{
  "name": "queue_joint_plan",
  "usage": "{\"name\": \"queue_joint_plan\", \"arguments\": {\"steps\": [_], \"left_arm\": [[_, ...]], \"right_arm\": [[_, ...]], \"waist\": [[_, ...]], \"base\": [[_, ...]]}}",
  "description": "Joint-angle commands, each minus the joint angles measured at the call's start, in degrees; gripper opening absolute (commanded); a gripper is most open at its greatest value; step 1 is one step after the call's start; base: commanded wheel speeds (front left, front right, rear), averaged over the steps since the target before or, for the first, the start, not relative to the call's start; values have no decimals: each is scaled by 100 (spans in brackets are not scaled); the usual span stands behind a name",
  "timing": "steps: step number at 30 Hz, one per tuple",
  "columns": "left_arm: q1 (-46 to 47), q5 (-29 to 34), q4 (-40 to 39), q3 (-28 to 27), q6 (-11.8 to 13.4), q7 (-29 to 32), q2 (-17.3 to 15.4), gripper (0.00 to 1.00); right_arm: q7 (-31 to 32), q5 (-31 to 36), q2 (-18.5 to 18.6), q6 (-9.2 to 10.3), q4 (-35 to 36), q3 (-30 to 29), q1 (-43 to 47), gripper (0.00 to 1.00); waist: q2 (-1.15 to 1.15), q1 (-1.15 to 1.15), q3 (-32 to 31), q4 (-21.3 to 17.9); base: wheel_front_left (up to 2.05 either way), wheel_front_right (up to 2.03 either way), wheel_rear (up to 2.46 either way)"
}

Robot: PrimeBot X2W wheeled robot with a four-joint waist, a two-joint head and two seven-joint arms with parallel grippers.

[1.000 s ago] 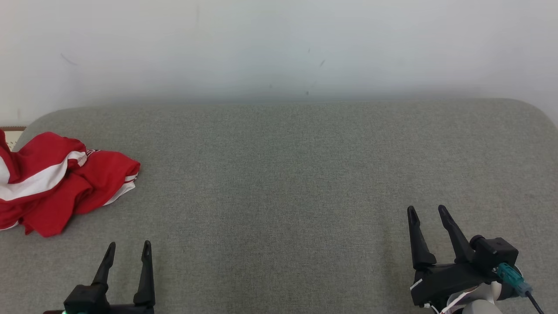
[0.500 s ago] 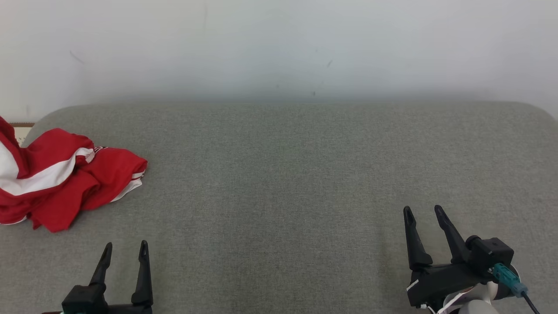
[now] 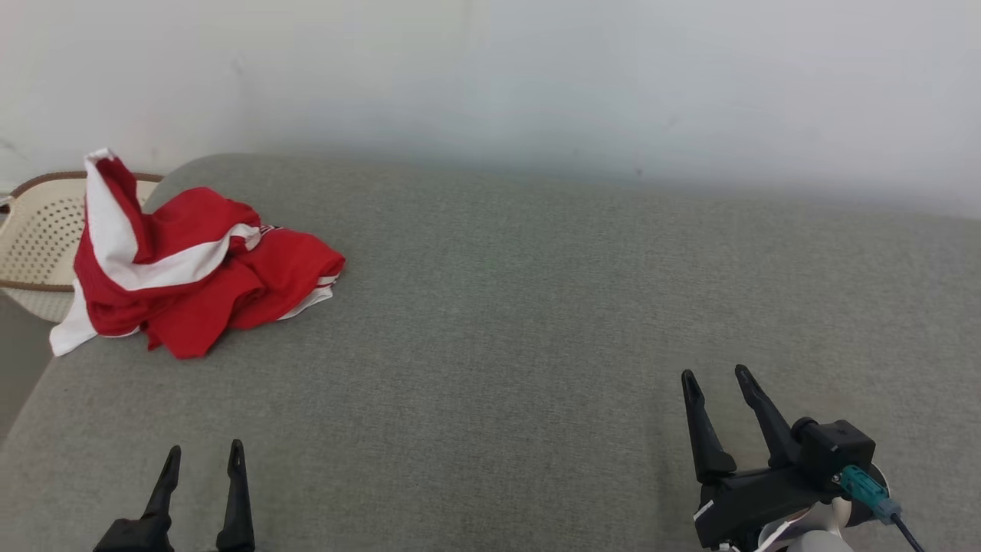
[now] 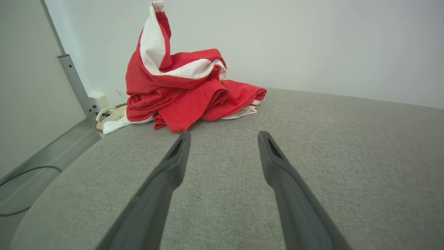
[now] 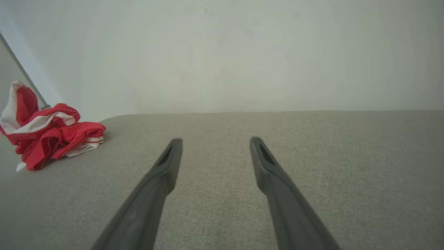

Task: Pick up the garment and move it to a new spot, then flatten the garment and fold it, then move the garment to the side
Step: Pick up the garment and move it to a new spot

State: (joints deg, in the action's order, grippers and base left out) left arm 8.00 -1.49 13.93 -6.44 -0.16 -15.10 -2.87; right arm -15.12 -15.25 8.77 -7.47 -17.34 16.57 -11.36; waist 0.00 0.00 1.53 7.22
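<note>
A crumpled red and white garment [image 3: 191, 268] lies bunched at the far left corner of the grey padded surface [image 3: 536, 307], one white-striped end sticking up. In the left wrist view the garment [image 4: 187, 90] is straight ahead, just beyond my open left gripper [image 4: 223, 137]. In the head view the left gripper [image 3: 203, 456] sits low at the front left, well short of the cloth, nothing between its fingers. My right gripper [image 3: 716, 379] is open over the front right of the surface, far from the garment [image 5: 52, 133], which lies off to the left of the open right gripper [image 5: 215, 142].
A cream perforated basket [image 3: 34, 238] with a brown rim stands beside the surface's left end, behind the garment. A pale wall [image 3: 536, 77] rises behind. The surface's rounded left edge drops to the floor [image 4: 31, 180], where a cable lies.
The head camera has turned left, so the garment and a basket now sit further into view. Both grippers stay open and have moved a short way over the surface.
</note>
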Motion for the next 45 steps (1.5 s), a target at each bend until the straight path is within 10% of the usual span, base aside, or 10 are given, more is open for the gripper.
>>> {"name": "queue_joint_plan", "arguments": {"steps": [1, 26, 45], "left_arm": [[-132, -18, -2, -36, 14, -10, -13, 100], [223, -222, 106, -585, -140, -9, -47, 100], [2782, -317, 1939, -539, -715, -9, -1268, 100]], "right_arm": [[-4, -21, -10, -4, 14, 34, -54, 100], [-4, -67, 102, -4, 41, 440, -229, 100], [-4, 34, 356, -4, 427, 522, -728, 100]], "waist": [[0, 0, 0, 276], [0, 0, 350, 729], [0, 0, 1340, 193]], "base": [[0, 0, 0], [0, 0, 0], [0, 0, 0]]}}
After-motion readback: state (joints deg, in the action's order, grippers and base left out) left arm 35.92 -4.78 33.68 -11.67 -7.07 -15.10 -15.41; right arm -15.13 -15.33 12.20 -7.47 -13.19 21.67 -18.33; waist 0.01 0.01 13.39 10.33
